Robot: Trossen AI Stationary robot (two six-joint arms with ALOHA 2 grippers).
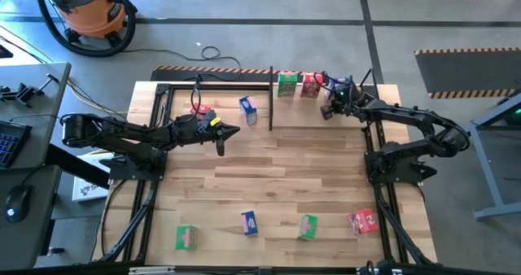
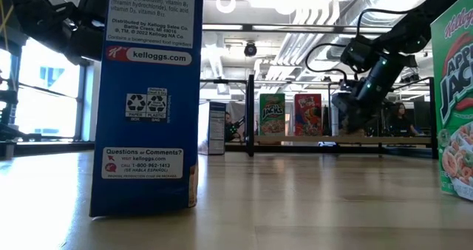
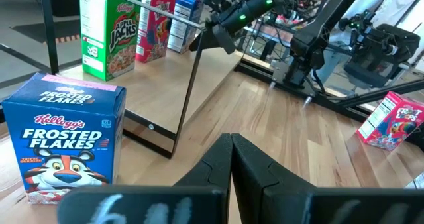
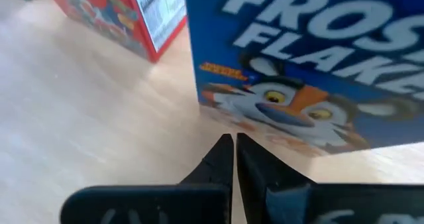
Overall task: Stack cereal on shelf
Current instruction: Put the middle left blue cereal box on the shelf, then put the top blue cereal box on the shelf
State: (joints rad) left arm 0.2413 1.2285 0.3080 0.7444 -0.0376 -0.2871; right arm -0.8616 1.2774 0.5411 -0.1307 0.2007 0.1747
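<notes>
A green cereal box [image 1: 286, 84], a red one [image 1: 311, 85] and a blue one [image 4: 318, 58] stand on their bases in a row at the far edge, right of the shelf's upright post [image 1: 270, 96]. My right gripper [image 1: 329, 104] [image 4: 233, 143] is shut. Its tips stand just in front of the blue box's lower front edge, and no touch shows. My left gripper [image 1: 234, 132] [image 3: 232, 144] is shut and empty, near the post. A blue box [image 1: 248, 108] [image 3: 63, 141] stands left of the post. A red box [image 1: 199, 112] is partly hidden by my left arm.
Four more boxes stand along the table's near edge: green [image 1: 186, 237], blue [image 1: 249, 223], green [image 1: 307, 226], red [image 1: 363, 221]. The shelf's black rods [image 1: 175, 85] run along the far left. Bare wood lies in the table's middle [image 1: 277, 177].
</notes>
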